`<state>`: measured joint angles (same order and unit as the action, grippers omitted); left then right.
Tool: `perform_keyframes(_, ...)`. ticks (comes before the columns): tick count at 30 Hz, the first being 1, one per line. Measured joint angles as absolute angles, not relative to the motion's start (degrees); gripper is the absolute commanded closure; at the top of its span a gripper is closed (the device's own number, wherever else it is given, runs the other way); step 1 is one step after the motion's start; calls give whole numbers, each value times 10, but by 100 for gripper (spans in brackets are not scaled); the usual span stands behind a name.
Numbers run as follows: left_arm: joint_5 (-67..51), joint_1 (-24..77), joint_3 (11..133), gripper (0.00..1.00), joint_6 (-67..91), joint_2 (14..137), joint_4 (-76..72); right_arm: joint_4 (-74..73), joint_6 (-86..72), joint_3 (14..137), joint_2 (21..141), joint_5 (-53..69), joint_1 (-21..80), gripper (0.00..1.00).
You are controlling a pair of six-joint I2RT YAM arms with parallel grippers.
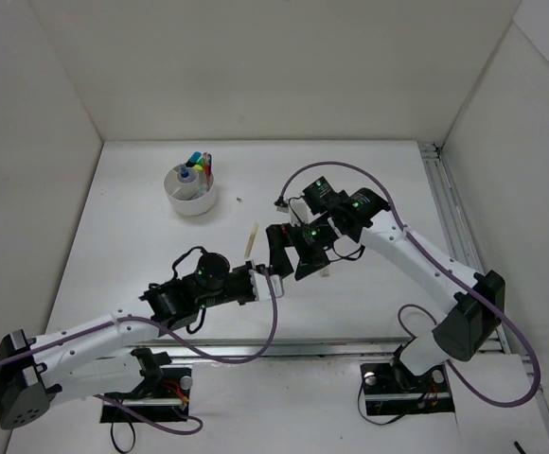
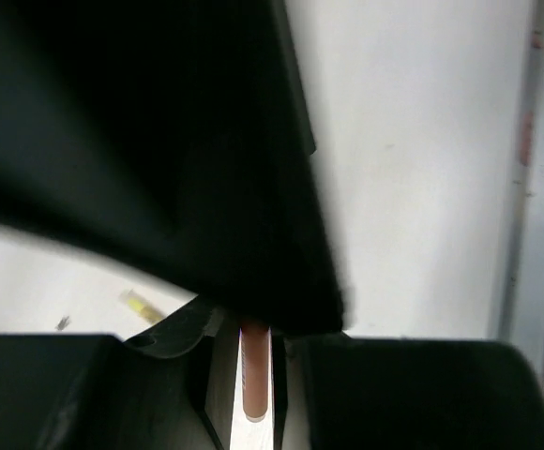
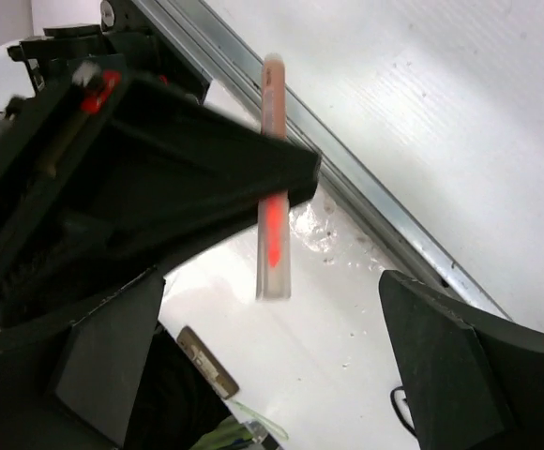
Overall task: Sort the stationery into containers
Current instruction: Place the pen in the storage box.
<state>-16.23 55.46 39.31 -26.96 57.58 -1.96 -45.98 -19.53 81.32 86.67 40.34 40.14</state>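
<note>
Red ink shows inside the thin pen (image 3: 274,234), which the left tool (image 1: 269,274) holds clenched around its middle. The left wrist view shows the shaft pinched between that tool's two fingers. This grip sits above the counter (image 1: 142,246), nearer the arm bases than the bowl (image 1: 195,206) is, off to the bowl's right and well apart from it. Just beyond, the right tool (image 3: 281,361) stands released. Its fingers are spread wide on either side of the pen and touch nothing. From overhead the two tools overlap, so the pen itself is hard to pick out there.

Farther on, a cream stick (image 1: 251,238) lies loose on the counter between the tools and the bowl. The bowl already holds several highlighters (image 1: 199,163) standing on end.

The step in hand looks like a handover, with the pen now in the left tool's charge. Next, the right tool would need to back clear. The left arm would then carry the pen over the bowl's rim to a fitting compartment and let go only once it is lined up.
</note>
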Motion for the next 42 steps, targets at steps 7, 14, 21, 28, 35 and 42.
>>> perform_keyframes(7, -115, 468, 340, 100, -228, 527, -112, -453, -195, 822, 811, 336, 381, 2)
perform_keyframes(14, -145, 292, 353, 100, -198, 515, -150, -431, -201, 788, 747, 235, 342, 2)
perform_keyframes(21, -277, 97, 481, 100, -164, 662, -151, -407, -186, 765, 744, 206, 315, 2)
perform_keyframes(28, -493, -2, 701, 100, -199, 867, -64, -385, -151, 762, 770, 215, 293, 2)
perform_keyframes(35, -576, 0, 789, 100, -307, 935, 50, -376, -119, 760, 784, 227, 269, 2)
perform_keyframes(42, -644, -12, 787, 100, -372, 1001, 50, -371, -104, 761, 808, 238, 262, 2)
